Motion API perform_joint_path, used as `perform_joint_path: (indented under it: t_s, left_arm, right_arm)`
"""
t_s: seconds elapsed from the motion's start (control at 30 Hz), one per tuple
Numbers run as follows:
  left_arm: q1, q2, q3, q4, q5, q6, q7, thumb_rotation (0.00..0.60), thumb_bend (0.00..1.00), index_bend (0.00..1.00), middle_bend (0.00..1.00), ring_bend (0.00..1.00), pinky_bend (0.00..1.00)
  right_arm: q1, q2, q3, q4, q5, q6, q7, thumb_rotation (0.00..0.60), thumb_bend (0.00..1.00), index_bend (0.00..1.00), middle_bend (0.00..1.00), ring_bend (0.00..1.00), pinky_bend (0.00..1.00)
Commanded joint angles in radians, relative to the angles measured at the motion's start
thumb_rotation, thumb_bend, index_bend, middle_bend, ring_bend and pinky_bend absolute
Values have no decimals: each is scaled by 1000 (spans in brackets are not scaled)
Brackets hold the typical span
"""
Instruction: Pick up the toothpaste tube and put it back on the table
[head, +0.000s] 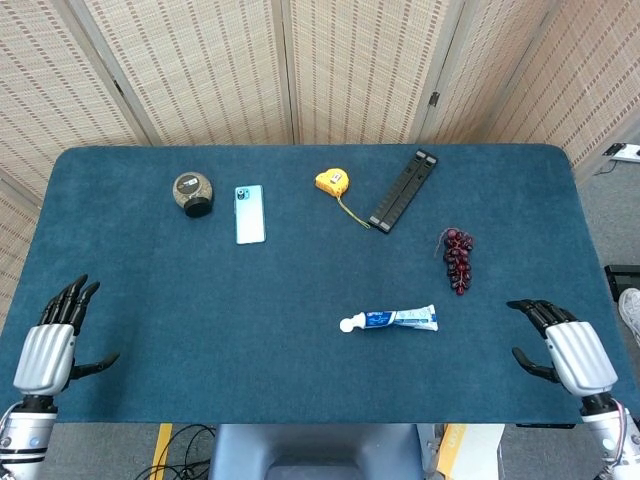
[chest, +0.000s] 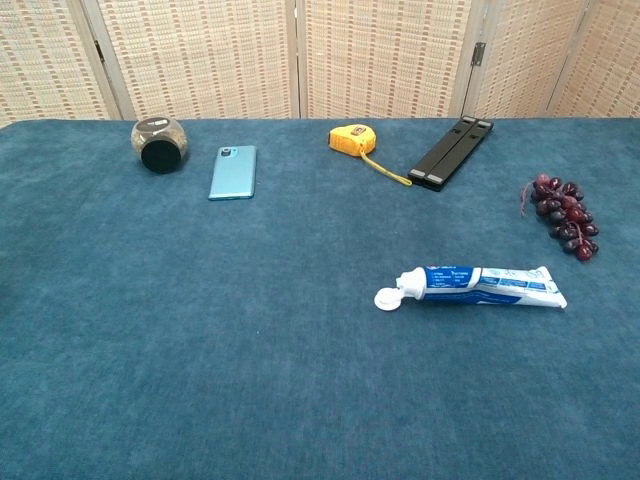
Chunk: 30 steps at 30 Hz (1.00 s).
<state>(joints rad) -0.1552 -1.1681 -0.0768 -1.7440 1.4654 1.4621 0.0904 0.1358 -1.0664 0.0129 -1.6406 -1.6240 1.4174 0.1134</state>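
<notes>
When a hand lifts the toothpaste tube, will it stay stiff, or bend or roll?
The toothpaste tube lies flat with a crimped tail, so it probably will not roll. Its body looks soft and may dent or sag under the fingers. The round white cap is likely the stiffest part.

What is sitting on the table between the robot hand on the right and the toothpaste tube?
Nothing: in the head view, only bare blue tabletop separates the right robot hand from the toothpaste tube. The grapes lie farther back, off that line.
</notes>
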Motion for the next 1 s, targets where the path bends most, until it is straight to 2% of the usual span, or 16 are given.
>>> perform_joint_path:
  t_s: [0.03, 0.3, 0.63, 1.0]
  left_arm:
    - [1, 1, 1, 1, 1, 0, -4, 600, 94, 0, 0, 21, 137]
    - [2, 6, 2, 8, 2, 0, -17, 600, 94, 0, 0, 21, 137]
    - [8, 6, 2, 24, -1, 3, -41, 600, 94, 0, 0, 21, 137]
    - [20, 7, 8, 41, -4, 10, -63, 600, 94, 0, 0, 21, 138]
  right_arm:
    - [43, -18, 13, -22, 11, -59, -47, 600, 264, 209, 298, 239, 360]
    - [168, -103, 59, -34, 73, -235, -167, 600, 191, 209, 299, 245, 387]
    - [316, -268, 105, 50, 190, -424, -294, 600, 229, 209, 319, 272, 413]
    - [410, -393, 117, 159, 299, -531, -401, 600, 250, 237, 337, 287, 455]
